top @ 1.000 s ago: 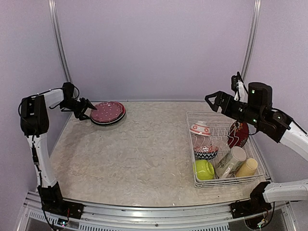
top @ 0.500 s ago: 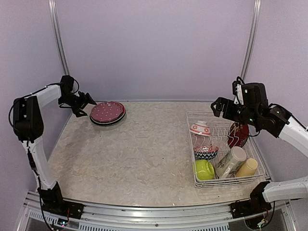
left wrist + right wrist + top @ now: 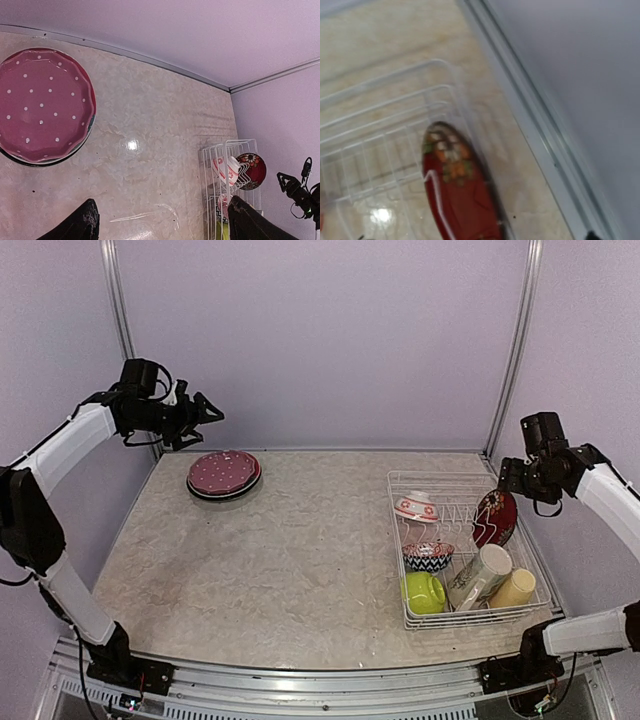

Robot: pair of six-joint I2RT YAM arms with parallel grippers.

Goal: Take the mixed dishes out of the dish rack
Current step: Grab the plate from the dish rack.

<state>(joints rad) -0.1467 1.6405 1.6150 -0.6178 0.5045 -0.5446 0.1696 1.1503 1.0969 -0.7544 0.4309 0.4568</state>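
my left gripper (image 3: 207, 412) hung in the air over the far left corner of the table (image 3: 300, 570), above a stack of plates (image 3: 224, 474). it held nothing. its two fingers (image 3: 82, 225) were wide apart, one at each bottom side of my left wrist view. the pink plate (image 3: 45, 105) on top of the stack had white dots and lay flat, near the back wall.

my right gripper (image 3: 510, 476) was up in the air by the far right corner of the rack (image 3: 470, 614). i could not tell if its fingers were apart or together, for they hardly showed in my right wrist view.

the white wire rack sat on the right side of the table. a dark red plate (image 3: 460, 195) with flowers on it stood on its edge at the far right of the rack. a red and white bowl (image 3: 416, 507) lay at the far left. a blue bowl (image 3: 428, 556) sat just in front of it, and a green bowl (image 3: 424, 592) sat in the near left corner. a cream mug (image 3: 482, 576) lay tilted beside the green bowl, and a yellow mug (image 3: 513, 588) lay just beside that.
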